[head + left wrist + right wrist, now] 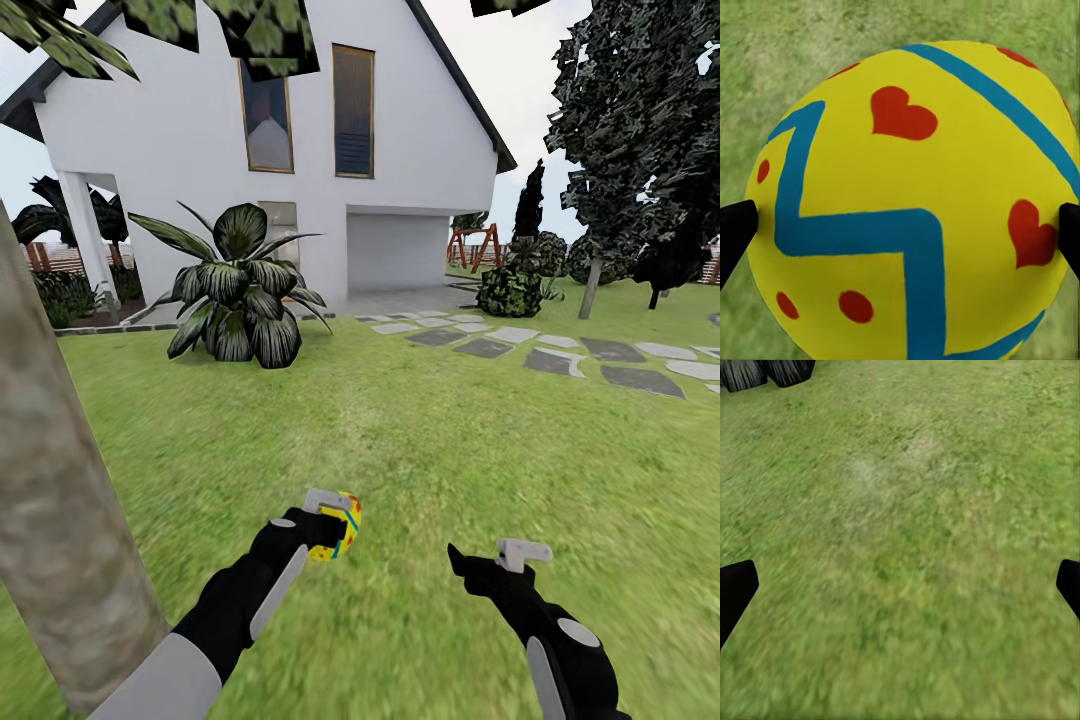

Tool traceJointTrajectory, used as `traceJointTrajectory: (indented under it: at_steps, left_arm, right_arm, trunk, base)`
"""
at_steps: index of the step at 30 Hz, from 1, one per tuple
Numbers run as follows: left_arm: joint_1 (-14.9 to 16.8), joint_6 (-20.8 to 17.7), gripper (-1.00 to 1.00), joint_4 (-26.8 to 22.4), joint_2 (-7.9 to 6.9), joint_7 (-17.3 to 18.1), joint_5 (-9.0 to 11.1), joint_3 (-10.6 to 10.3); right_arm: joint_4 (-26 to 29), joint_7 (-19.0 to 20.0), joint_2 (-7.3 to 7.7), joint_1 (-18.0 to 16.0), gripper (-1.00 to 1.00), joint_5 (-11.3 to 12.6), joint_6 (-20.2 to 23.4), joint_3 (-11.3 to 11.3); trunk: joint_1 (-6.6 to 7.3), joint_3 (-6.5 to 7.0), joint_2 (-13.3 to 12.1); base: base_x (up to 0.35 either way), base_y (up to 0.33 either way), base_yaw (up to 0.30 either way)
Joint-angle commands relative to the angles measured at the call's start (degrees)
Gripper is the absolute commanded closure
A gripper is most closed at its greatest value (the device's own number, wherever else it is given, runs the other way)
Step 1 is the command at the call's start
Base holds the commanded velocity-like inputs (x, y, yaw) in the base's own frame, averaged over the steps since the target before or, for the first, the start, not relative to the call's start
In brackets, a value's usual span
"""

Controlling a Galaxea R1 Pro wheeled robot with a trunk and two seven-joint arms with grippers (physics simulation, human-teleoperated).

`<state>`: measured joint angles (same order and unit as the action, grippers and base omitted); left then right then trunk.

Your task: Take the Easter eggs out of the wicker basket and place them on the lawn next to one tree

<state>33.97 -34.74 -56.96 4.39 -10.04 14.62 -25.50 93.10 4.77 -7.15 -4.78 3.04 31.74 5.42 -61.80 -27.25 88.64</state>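
Over the wide green grass lawn [430, 430] we are holding both of our black arms out in front of us. Our left gripper [335, 525] is clamped on 1 yellow Easter egg with blue zigzag bands and red marks [343, 522], carrying it above the grass. From the left wrist camera, this egg [915, 202] is sitting between the 2 black fingertips [735, 232], which are touching its sides, and its red marks are showing as hearts and dots. Our right gripper [490, 560] is holding nothing, and its fingers are spread wide; from the right wrist camera the 2 black fingertips [735, 589] are framing bare grass [900, 555]. Just beside our left arm, the thick grey-brown mottled tree trunk [60, 520] is rising from the lawn. Ahead of us, a dark broad-leaved shrub [240, 290] is growing in front of the white gabled house [400, 130], and a path of grey stepping stones [560, 355] is crossing the grass to the right.
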Motion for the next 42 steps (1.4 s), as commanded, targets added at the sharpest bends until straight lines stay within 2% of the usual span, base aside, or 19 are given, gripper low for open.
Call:
traceJointTrajectory:
  at_steps: [1, 5, 6, 34, 38, 42]
  left_arm:
    - [-0.28, 0.14, 1.00, 0.27, -0.22, -0.18, 0.42, 0.17]
    - [-1.58, 1.40, 1.00, 1.56, -1.00, 1.10, -0.17, 1.17]
    - [-3.86, 3.67, 1.00, 5.33, -1.07, 8.72, -0.14, 1.25]
    - [-4.17, 3.45, 1.00, 5.69, -1.14, 8.84, -0.37, 1.37]
    - [-4.17, 3.41, 1.00, 5.92, -1.08, 8.74, -0.38, 1.41]
    - [-4.17, 3.35, 1.00, 10.08, -1.05, 7.98, -0.38, 1.38]
  right_arm:
    - [-0.27, 0.06, 0.19, 0.14, -1.00, 0.39, 0.22, 0.14]
    - [-1.55, -0.32, 1.12, 1.19, -1.00, 0.63, -0.23, 0.39]
    - [-6.69, -0.35, 1.19, 1.27, -1.00, 0.64, -0.25, 0.39]
    - [-7.14, -0.38, 1.26, 1.35, -1.00, 0.73, -0.30, 0.55]
    - [-7.14, -0.38, 1.26, 1.35, -1.00, 0.67, -0.35, 2.04]
    - [-7.14, -0.38, 1.33, 1.35, -1.00, 0.66, -0.36, 2.53]
  trunk:
    - [0.00, -0.07, 0.04]
    - [0.00, -0.07, 0.04]
    - [0.00, -0.07, 0.04]
    - [0.00, -0.07, 0.04]
    - [0.00, -0.07, 0.04]
    - [0.00, -0.07, 0.04]
  base:
    - [0.000, 0.000, 0.000]
    - [0.000, 0.000, 0.000]
    - [0.000, 0.000, 0.000]
    - [-0.030, 0.000, 0.000]
    - [-0.001, 0.000, 0.000]
    - [0.000, 0.000, 0.000]
